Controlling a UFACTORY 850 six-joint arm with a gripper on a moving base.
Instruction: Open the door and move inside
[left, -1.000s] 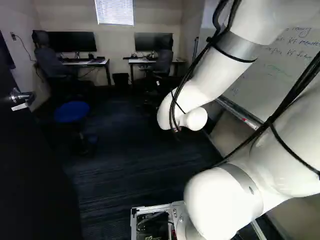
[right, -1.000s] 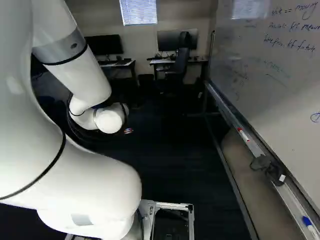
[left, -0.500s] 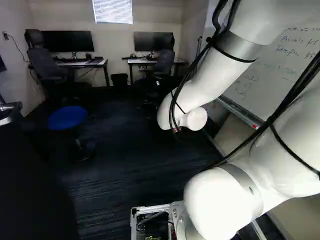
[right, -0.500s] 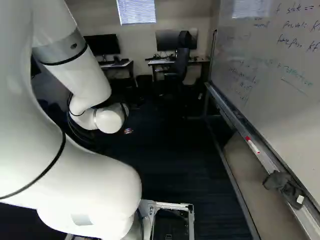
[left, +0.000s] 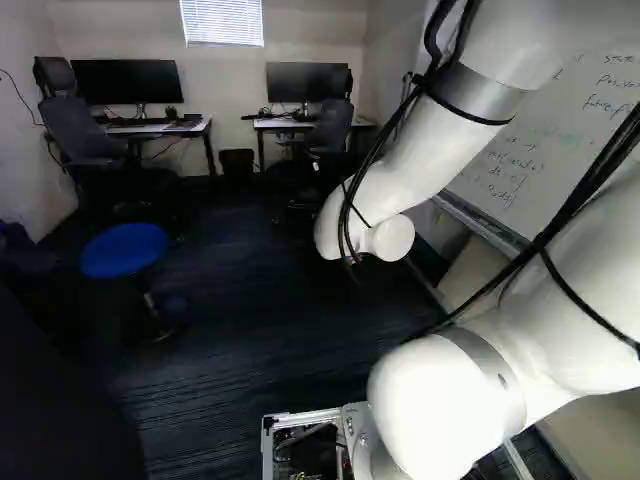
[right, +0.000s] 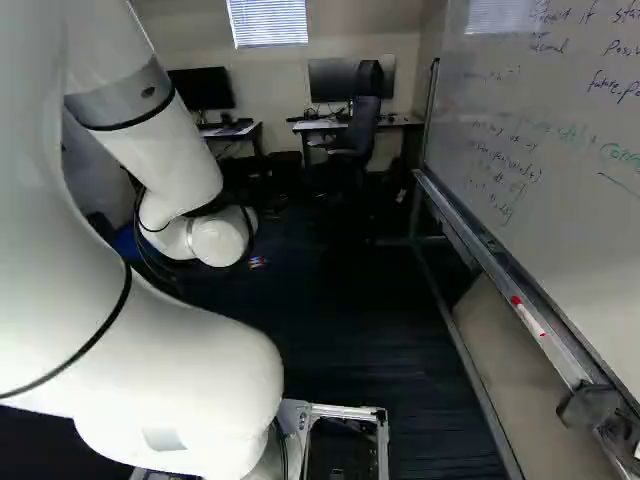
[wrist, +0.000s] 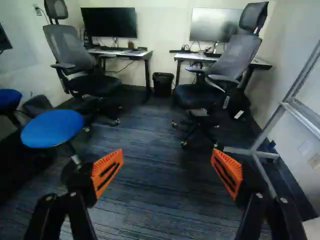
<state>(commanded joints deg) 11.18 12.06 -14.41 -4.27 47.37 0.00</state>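
Observation:
The dark door (left: 60, 400) stands open along the left edge of the left base view, close beside the base; its handle is in none of the current views. In the wrist view my gripper (wrist: 167, 172) is open, its orange pads (wrist: 106, 171) wide apart with only carpet beyond them. Both base views show the white arm's wrist (left: 385, 238) pointing into the room, and it hides the gripper there. Ahead lies the room's dark carpet (wrist: 155, 200).
A blue stool (left: 124, 250) stands ahead on the left. Along the right runs a whiteboard (right: 540, 170) with a tray (right: 500, 280) and metal stand. Two office chairs (wrist: 227, 55), desks (wrist: 120, 52) and a bin (wrist: 163, 83) are at the far wall.
The base has moved forward into the room. The door handle has slid out of the left base view, while stool and whiteboard look nearer. The arm keeps its pose.

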